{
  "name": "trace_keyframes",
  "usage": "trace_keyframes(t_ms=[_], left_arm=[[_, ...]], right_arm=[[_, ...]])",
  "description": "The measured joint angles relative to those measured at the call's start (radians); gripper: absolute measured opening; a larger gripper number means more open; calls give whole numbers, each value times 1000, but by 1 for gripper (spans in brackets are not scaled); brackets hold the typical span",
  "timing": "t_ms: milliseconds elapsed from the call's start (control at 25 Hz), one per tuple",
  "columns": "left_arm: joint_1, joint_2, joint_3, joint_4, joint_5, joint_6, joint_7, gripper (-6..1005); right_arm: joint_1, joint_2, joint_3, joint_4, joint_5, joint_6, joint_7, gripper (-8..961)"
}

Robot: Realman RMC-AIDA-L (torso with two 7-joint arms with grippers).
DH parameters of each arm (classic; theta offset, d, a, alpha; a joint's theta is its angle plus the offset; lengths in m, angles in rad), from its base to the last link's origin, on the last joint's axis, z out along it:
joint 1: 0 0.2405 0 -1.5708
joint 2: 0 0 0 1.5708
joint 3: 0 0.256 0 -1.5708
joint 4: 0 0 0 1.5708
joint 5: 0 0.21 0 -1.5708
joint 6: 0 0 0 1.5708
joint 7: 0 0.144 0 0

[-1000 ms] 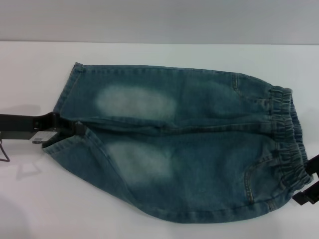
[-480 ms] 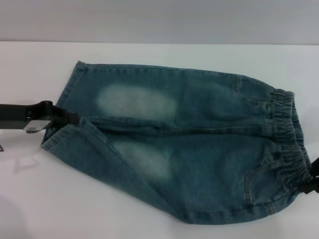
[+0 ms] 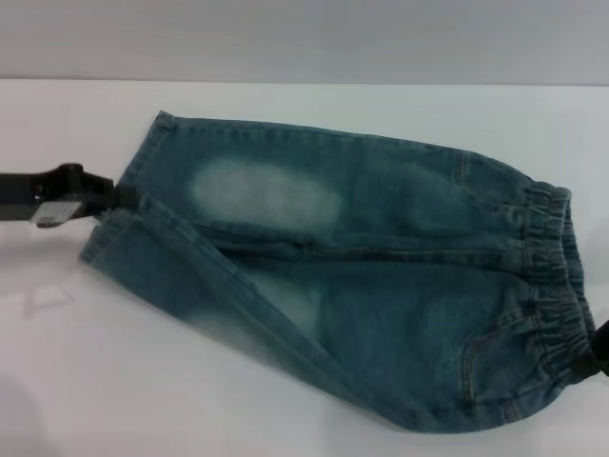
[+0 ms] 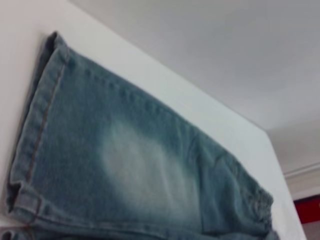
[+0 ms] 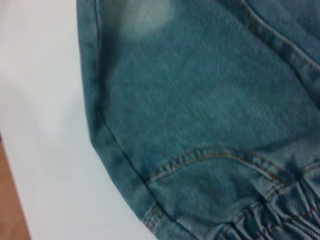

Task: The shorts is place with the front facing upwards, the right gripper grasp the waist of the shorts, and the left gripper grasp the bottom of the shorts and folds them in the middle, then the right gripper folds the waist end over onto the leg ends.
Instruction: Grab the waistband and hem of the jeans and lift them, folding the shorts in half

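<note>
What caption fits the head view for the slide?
Left hand at the leg hems, right hand at the waistband, near leg of denim shorts lifting on a white table.

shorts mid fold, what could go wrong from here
1. The left gripper pinches the bottom of the shorts only at its edge; the heavy denim might slip out as the near leg lifts over.
2. The right gripper shows only as a dark strip at the waist of the shorts, right at the frame edge, so its hold is hard to judge.
3. The near leg is rising unevenly, so the fold may land skewed.
</note>
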Motion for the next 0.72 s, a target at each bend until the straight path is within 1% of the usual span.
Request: trace_keyframes(t_ms=[200, 240, 320, 360, 400, 440, 560, 640, 720], left_arm=[[8, 9, 0, 9, -46, 10, -2, 129], [8, 11, 0, 9, -49, 12, -3, 130], [8, 12, 0, 9, -52, 16, -4, 131], [8, 12, 0, 9, -53, 16, -4, 131], [8, 11, 0, 9, -55, 15, -4, 132], [8, 11, 0, 9, -59, 13, -4, 132], [5, 9, -8, 10, -67, -4, -5, 134], [-1, 6, -23, 12, -74, -24, -5, 135], [-5, -4, -34, 13, -98, -65, -1, 136]], right_arm=[[-80, -33, 20, -11, 157, -27, -21, 4], [-99, -38, 39, -11, 185, -29, -26, 4], [-139, -42, 107, -11, 236, -35, -46, 4], [-155, -43, 136, -10, 253, -40, -59, 5], [-186, -43, 204, -3, 285, -54, -87, 5], [-186, -43, 204, -3, 285, -54, -87, 5], [-222, -40, 298, 5, 323, -56, -108, 5], [-245, -33, 356, 5, 342, -44, -112, 5], [-268, -22, 405, 11, 374, -21, -124, 5]])
